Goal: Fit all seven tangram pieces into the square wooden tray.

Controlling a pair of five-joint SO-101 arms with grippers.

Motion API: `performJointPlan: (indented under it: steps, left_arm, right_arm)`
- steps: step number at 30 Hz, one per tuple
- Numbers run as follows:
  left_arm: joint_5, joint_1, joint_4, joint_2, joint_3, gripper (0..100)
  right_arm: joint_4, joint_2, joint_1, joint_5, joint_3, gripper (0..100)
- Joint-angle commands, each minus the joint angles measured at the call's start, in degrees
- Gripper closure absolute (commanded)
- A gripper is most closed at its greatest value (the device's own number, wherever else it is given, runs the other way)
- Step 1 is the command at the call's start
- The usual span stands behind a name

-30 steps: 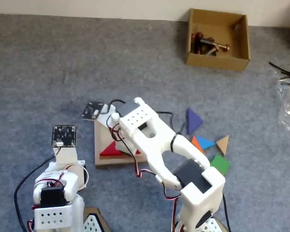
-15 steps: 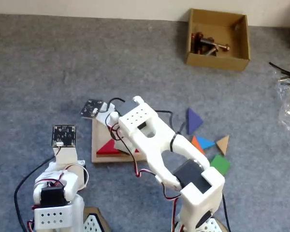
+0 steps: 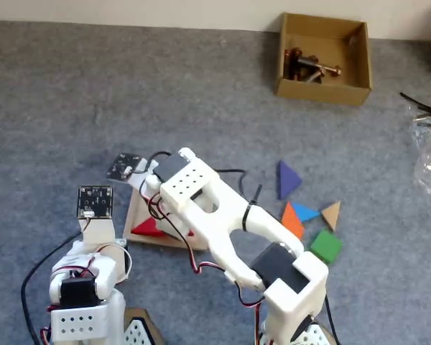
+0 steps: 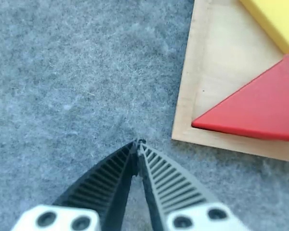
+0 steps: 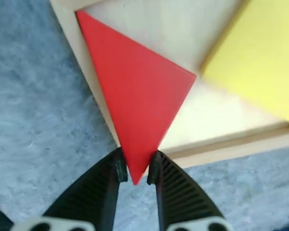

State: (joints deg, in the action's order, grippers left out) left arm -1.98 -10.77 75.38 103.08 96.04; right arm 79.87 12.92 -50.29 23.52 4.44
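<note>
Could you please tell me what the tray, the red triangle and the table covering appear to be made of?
Tray: pale bare-looking wood, faint grain showing.
Red triangle: smooth matte red surface, possibly painted wood; the core is hidden.
Table covering: grey felt or low carpet, fuzzy fibres visible.

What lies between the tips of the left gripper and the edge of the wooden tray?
Only bare grey carpet. In the left wrist view the left gripper is shut, with nothing between it and the rim of the wooden tray.
</note>
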Motion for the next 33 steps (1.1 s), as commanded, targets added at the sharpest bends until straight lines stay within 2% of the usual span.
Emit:
performJointPlan:
  steps: [1,11,18,26,33]
  left_arm:
    - [-0.18,-0.48,0.44,-0.40,1.19,100]
    - [-0.18,-0.48,0.44,-0.40,1.19,100]
    - [-0.18,-0.48,0.44,-0.40,1.19,100]
    - [-0.18,-0.48,0.44,-0.40,1.19,100]
    - [-0.18,-0.48,0.44,-0.40,1.19,100]
  right_arm:
    - [1.89,-0.57,-1.19,-2.11,-3.30,99.4]
    - [2.24,-0.48,-3.12,-2.29,-0.48,99.4]
    - [2.33,-0.48,-4.00,-6.42,-0.40,99.4]
    - [1.89,-0.48,-8.22,-6.51,2.86,99.4]
    - [2.15,-0.48,-8.57,-6.51,3.12,99.4]
